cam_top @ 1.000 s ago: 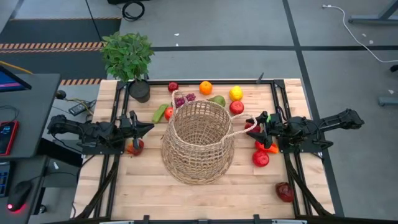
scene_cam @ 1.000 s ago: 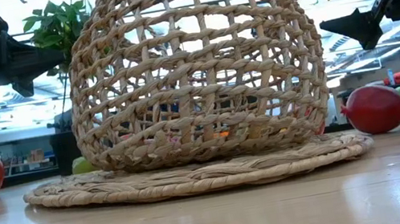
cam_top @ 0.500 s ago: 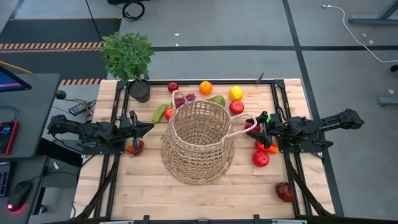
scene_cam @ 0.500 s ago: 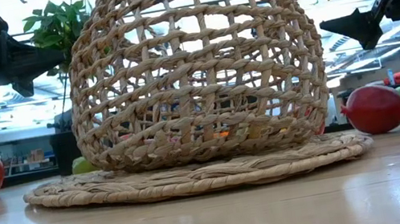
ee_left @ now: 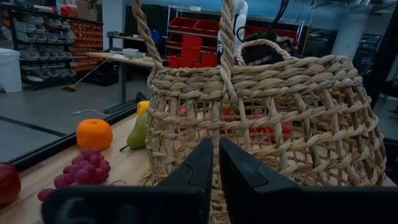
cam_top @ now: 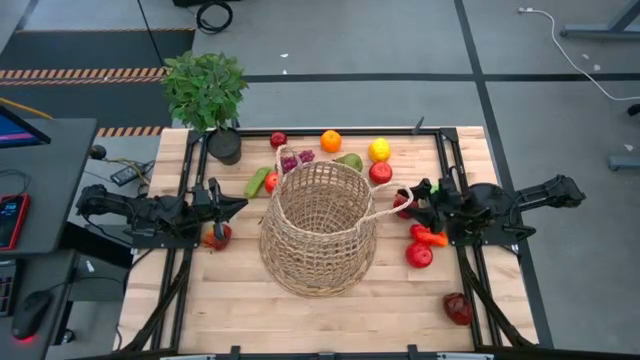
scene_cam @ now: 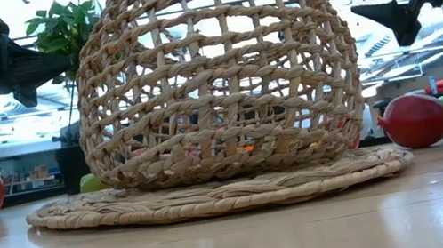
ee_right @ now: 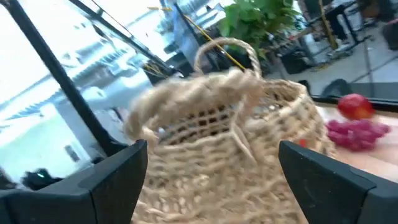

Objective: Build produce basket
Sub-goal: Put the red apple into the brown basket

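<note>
Since half a second ago only the right gripper (cam_top: pixel 409 201) has shifted: in the low view its fingers (scene_cam: pixel 384 16) sit higher and have turned, and from above it has tilted slightly by the basket's right-hand loop handle (cam_top: pixel 385 212). Its fingers are spread wide apart, the handle lying between them in the right wrist view, with no clear contact.

On the wooden table (cam_top: pixel 240 300), the wicker basket (cam_top: pixel 318 228) stands upright at the middle, on its flat woven base (scene_cam: pixel 215 194), with no produce visible inside from above. A potted plant (cam_top: pixel 206 95) stands at the far left corner.

At the basket's left side waits the left gripper (cam_top: pixel 238 206), level with the rim, its fingers (ee_left: pixel 202 165) pressed nearly together on nothing and pointing at the basket wall.

Produce lies around the basket, all outside it. Along the far edge are a small red apple (cam_top: pixel 278 139), an orange (cam_top: pixel 330 140), a lemon (cam_top: pixel 379 149), purple grapes (cam_top: pixel 297 160), a green pear-like fruit (cam_top: pixel 350 161) and a red apple (cam_top: pixel 380 172). A cucumber (cam_top: pixel 258 181) and a small red fruit (cam_top: pixel 271 181) lie just beside the basket's far left. Below the left gripper sits a red fruit (cam_top: pixel 217 237). Near the right gripper are an orange-red pepper (cam_top: pixel 428 237) and a red apple (cam_top: pixel 419 255), with a dark red fruit (cam_top: pixel 458 308) well apart at the near right corner.
</note>
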`<control>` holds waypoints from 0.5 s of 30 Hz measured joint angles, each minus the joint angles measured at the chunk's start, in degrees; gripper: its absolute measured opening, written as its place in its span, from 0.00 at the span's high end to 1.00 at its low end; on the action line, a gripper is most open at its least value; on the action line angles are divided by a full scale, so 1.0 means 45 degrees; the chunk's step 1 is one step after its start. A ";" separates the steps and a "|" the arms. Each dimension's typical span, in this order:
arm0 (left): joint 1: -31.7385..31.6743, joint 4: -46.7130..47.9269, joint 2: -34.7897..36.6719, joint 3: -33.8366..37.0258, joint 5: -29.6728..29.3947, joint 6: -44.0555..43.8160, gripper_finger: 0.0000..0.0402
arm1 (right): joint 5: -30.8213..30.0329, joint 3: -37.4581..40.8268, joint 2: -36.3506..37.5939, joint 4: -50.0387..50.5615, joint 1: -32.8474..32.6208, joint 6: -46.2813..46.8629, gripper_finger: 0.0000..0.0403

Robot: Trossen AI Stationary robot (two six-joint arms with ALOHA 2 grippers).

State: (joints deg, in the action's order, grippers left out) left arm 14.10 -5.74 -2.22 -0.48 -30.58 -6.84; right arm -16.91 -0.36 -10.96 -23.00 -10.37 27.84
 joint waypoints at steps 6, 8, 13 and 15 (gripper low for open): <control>0.0000 0.0000 -0.0001 -0.0002 0.0003 0.0003 0.93 | 0.0558 0.0001 0.0000 -0.0925 0.0000 0.1493 0.09; -0.0002 0.0000 0.0001 -0.0002 -0.0001 -0.0002 0.93 | 0.1340 0.0002 0.0000 -0.0976 0.0000 0.1799 0.09; -0.0002 0.0000 -0.0001 0.0000 -0.0001 -0.0002 0.91 | 0.3039 0.0000 0.0000 -0.1053 0.0000 0.2894 0.09; -0.0001 0.0000 -0.0002 0.0001 0.0003 -0.0002 0.91 | 0.3304 0.0000 0.0000 -0.1106 0.0000 0.3519 0.09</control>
State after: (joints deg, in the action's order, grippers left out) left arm 14.09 -5.74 -2.23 -0.48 -30.57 -6.85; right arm -2.04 -0.36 -10.96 -27.98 -10.37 43.67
